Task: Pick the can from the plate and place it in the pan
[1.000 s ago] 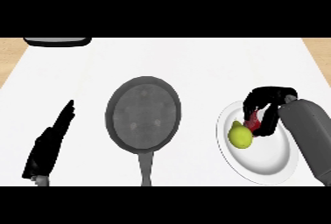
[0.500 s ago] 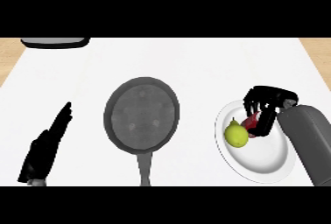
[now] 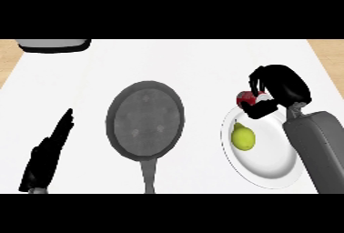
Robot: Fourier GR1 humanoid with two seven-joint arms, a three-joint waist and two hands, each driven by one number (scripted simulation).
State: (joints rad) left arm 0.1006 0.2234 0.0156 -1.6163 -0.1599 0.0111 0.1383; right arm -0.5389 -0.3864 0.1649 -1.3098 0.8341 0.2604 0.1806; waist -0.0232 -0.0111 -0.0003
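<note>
My right hand (image 3: 282, 86) has its fingers and thumb curled round a small red can (image 3: 249, 98), mostly hidden by the hand. The can hangs above the far left rim of the white plate (image 3: 269, 168). A yellow-green pear (image 3: 244, 137) lies on the plate below the can. The dark grey pan (image 3: 145, 119) sits in the middle of the counter, left of the plate, its handle (image 3: 148, 175) pointing toward me. My left hand (image 3: 46, 157) rests at the lower left with straight fingers, apart from the pan.
A grey and black appliance (image 3: 53, 44) sits at the far left corner of the white counter. Wooden strips show at the left (image 3: 8, 54) and right (image 3: 329, 59) edges.
My right hand has risen and moved away from me with the can, lifting it off the plate. The pear stays on the plate. The left hand barely shifted.
</note>
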